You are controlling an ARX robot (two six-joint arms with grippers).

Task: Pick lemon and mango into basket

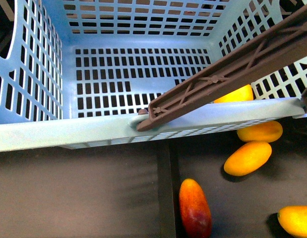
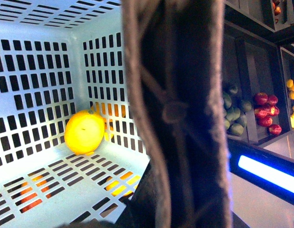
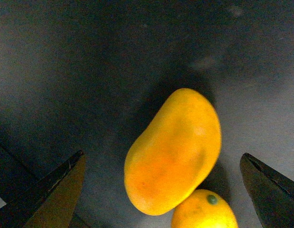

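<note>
Dark shelf surface [image 1: 69, 198] carries the mango [image 3: 173, 152]; lemon [image 2: 85, 132] already lies in the basket [image 1: 93, 131], 4 o'clock corner. Mango pick is in hand: your right gripper [image 3: 161, 159] hangs wide open, empty, above it. Lower, then close.

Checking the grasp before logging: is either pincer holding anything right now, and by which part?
Right pincer holds nothing: open, straddling the mango untouched. Left pincer unseen; the basket handle fills its view, so cannot tell.
</note>
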